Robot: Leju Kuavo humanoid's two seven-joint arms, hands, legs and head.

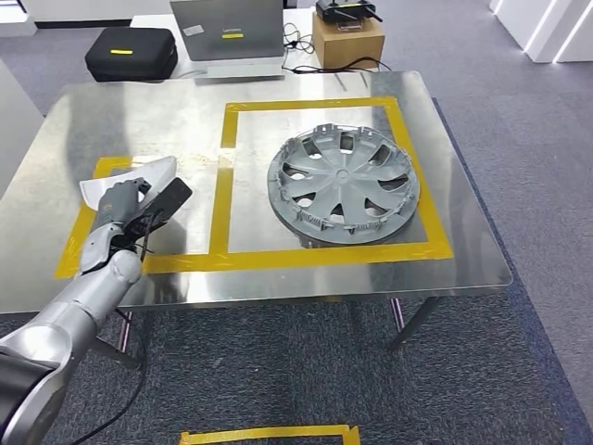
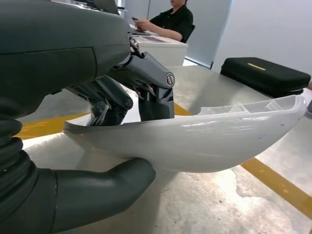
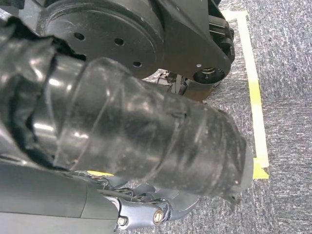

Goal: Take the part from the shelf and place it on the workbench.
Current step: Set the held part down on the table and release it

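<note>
The white part (image 1: pixel 144 174) sits over the tabletop's (image 1: pixel 209 139) left side, inside the smaller yellow-taped box (image 1: pixel 105 167) near the front-left corner, held by the left robot hand (image 1: pixel 130 209). From the head view only its pale, pointed ends show past the hand. The left wrist view gives the rest: a long curved white shell (image 2: pixel 206 141) with ribs inside its far end, pinched between the thick thumb (image 2: pixel 107 183) beneath and dark fingers (image 2: pixel 154 85) pressing from above; whether it touches the metal surface cannot be told.

A grey wheel cover (image 1: pixel 343 185) lies flat in the larger taped square toward the right edge. Beyond the far edge are a black case (image 1: pixel 131 52) and a laptop (image 1: pixel 227 32). The wrist view also shows a seated person (image 2: pixel 169 22).

The right robot hand (image 3: pixel 147 141) hangs over carpet (image 3: pixel 287 73); its thumb is wrapped in tape, and whether its fingers are spread or curled cannot be told.
</note>
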